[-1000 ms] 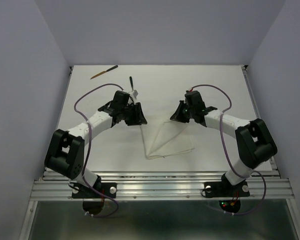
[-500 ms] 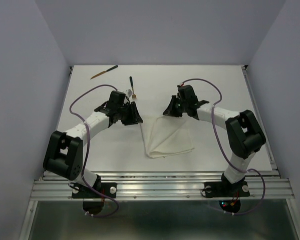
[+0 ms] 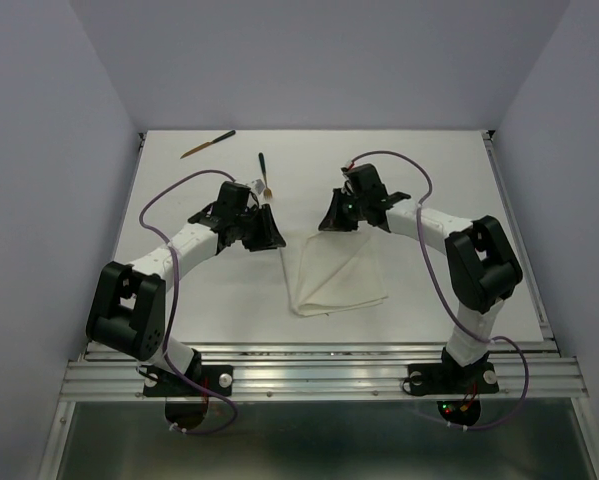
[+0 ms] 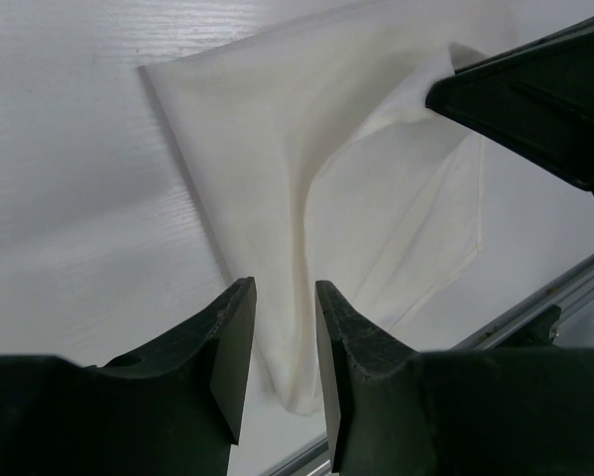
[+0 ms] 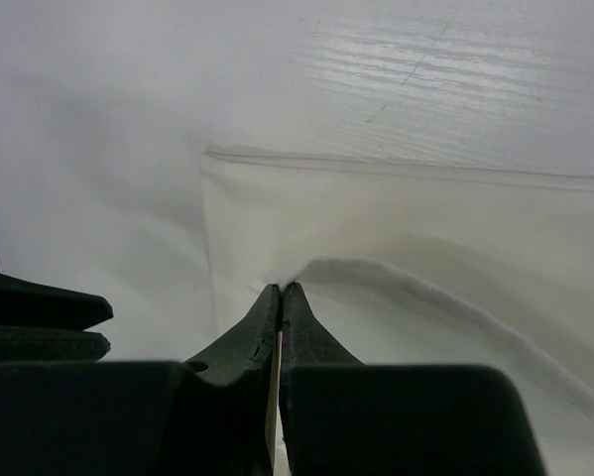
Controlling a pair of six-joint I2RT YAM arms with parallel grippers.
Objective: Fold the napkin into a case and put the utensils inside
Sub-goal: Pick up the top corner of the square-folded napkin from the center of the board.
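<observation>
Reaching over the napkin (image 3: 334,280) — right arm (image 3: 429,222), jaws pinching its edge; left arm (image 3: 189,240), jaws parted.

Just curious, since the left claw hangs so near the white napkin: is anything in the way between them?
Nothing visible is. The left gripper has its jaws apart with only bare napkin beyond them. The right gripper pinches a napkin edge, off to one side.

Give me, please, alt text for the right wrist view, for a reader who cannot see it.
The right gripper, its dark fingers shut, pinches a raised edge of a white napkin, whose remainder lies flat on a white table. The left gripper pokes in at the left edge.
</observation>
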